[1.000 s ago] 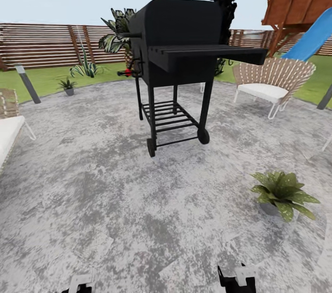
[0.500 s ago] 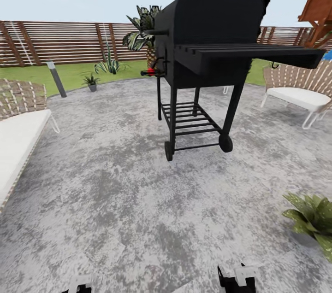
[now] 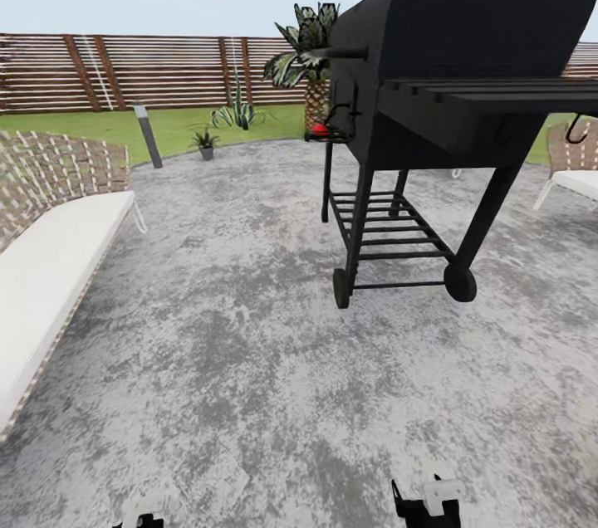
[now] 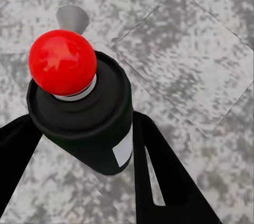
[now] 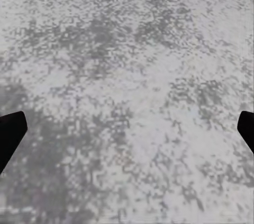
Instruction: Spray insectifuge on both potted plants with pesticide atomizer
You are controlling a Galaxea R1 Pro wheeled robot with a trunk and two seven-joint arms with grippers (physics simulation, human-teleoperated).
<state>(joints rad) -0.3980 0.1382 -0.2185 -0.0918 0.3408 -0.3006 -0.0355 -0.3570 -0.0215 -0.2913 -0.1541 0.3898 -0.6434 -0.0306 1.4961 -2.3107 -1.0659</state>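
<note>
1 step looks done: the pesticide atomizer [image 4: 92, 129] is in the left gripper [image 4: 84, 121], whose 2 dark fingers [image 4: 159, 171] are closed against the sides of the dark green bottle, held above the paved patio [image 3: 249, 329]. a red ball [image 4: 62, 61] caps the bottle, with the pale nozzle [image 4: 71, 18] just past it. the right gripper [image 5: 127, 129] has its fingers spread wide and grips nothing, with only paving beneath it.

spraying appears to have begun: the near potted plant, now out of view, had pale specks over its leaves. no whitish specks can be made out on anything now in view, though they would be hard to see at this range. 1 small potted plant [image 3: 205, 142] sits at the far edge of the patio by the lawn, near the grey bollard lamp [image 3: 148, 134] and well apart from the robot. judging from this, all the covering of this far plant is left.

as for containers, the bottle is opaque, so how much it holds cannot be told. the tiny grey pot holds its rosette upright. the black grill [image 3: 448, 71] has its lid down and its lower rack [image 3: 382, 229] is bare. a woven chair [image 3: 50, 237] stands at the left.
</note>
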